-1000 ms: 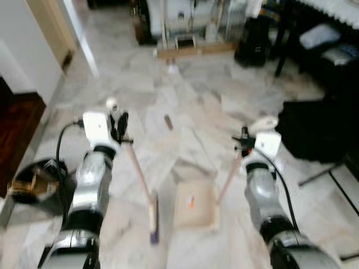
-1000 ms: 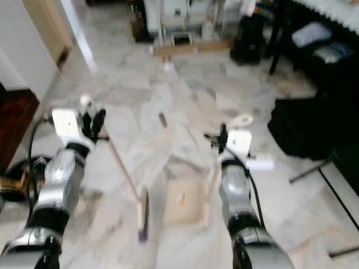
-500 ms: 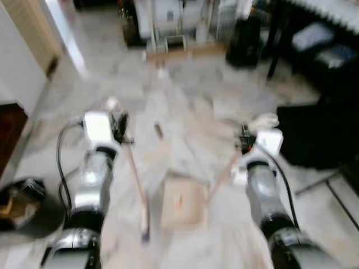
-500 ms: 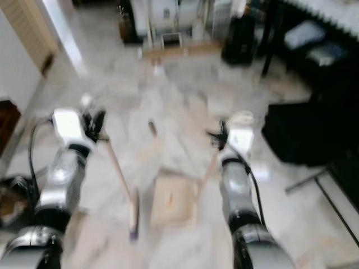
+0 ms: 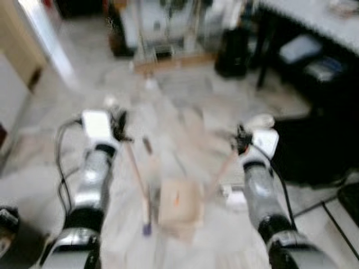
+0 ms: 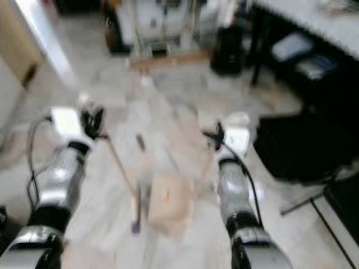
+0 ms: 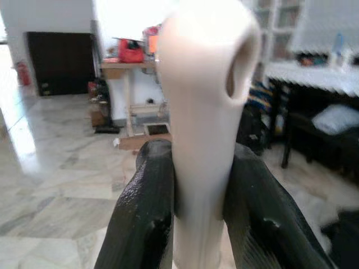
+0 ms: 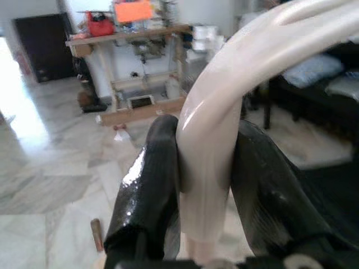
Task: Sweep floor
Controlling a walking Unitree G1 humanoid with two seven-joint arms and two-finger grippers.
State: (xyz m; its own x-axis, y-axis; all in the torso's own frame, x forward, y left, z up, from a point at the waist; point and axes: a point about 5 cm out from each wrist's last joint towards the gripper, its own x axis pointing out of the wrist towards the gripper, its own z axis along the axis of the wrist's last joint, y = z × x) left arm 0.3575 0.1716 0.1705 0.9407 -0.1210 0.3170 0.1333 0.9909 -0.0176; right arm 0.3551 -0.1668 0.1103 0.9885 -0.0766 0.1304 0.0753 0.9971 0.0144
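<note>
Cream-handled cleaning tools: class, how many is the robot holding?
2. The broom is in the left gripper; the dustpan, on the floor, is held by the right gripper.

Pale marble floor (image 7: 50, 185) reflects bright light at 11 o'clock. A wooden workbench (image 8: 132, 73) stands at 12, a dark doorway (image 7: 59, 61) beside it. Black furniture (image 5: 314, 140) sits at 2 o'clock.

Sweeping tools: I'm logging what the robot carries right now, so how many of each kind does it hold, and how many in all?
Broom: 1, handle clamped in the left gripper
Dustpan: 1, handle clamped in the right gripper
Total: 2
</note>
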